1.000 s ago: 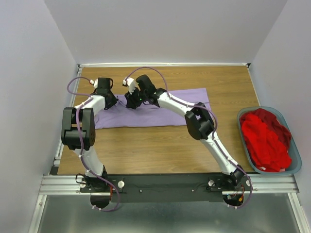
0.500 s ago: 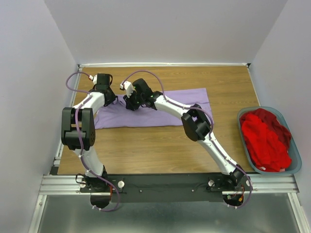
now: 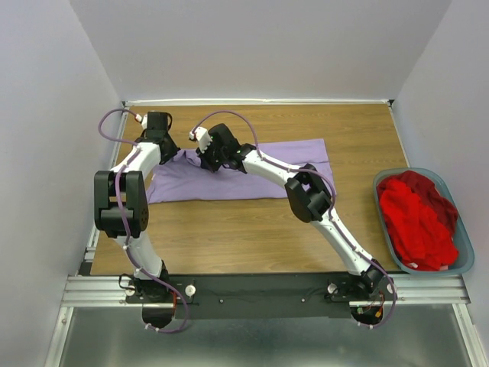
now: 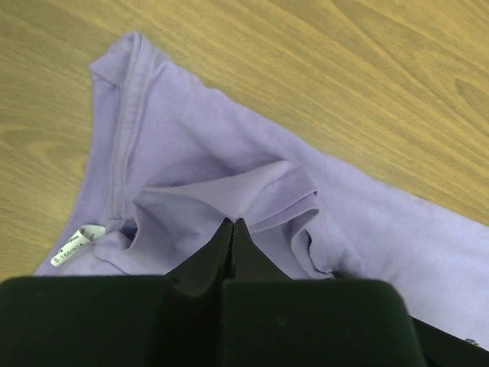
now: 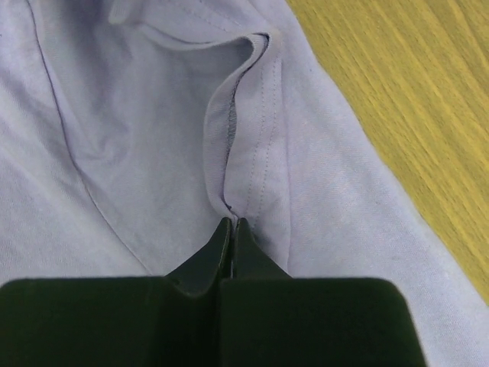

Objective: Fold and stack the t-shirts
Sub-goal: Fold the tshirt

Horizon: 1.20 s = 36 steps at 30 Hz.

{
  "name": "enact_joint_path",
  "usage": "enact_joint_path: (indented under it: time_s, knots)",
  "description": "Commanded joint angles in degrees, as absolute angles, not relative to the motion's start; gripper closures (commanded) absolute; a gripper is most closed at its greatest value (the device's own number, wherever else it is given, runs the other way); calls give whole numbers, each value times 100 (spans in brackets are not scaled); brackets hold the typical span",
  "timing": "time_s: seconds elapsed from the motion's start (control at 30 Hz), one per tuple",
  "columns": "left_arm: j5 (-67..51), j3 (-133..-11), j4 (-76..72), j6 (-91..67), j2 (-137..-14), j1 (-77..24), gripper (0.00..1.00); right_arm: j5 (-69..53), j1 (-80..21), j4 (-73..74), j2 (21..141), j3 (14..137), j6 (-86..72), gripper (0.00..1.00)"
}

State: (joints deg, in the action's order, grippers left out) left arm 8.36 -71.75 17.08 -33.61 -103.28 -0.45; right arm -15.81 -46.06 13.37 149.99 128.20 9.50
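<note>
Wood-grain table (image 3: pixel 229 229) between pale walls (image 3: pixel 267 46): two t-shirts, two grippers, one basket (image 3: pixel 466 264).
Lavender t-shirt (image 3: pixel 260 180) spread across the far middle, left end bunched; left gripper (image 4: pixel 233 223) clamped on a fold beside the collar label (image 4: pixel 76 245), right gripper (image 5: pixel 231 222) clamped on a stitched hem. Red t-shirt (image 3: pixel 416 218) heaped in the teal-grey basket at the right edge.

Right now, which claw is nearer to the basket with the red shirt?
Right. The right claw pinches the lavender shirt left of the basket; the left claw grips it even farther left.
</note>
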Motion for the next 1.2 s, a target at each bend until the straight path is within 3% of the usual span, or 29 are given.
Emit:
enact_joint_path:
  time_s: [0.0,1.17]
  knots:
    - [941,-7409,1854,-3199,-10265,97,100,-1406,-4641,1345,14731,12718,993,100]
    - [-255,-9193,2197,-2233,-11777,255,100,-123,-4456,1151,14194,12199,598,100]
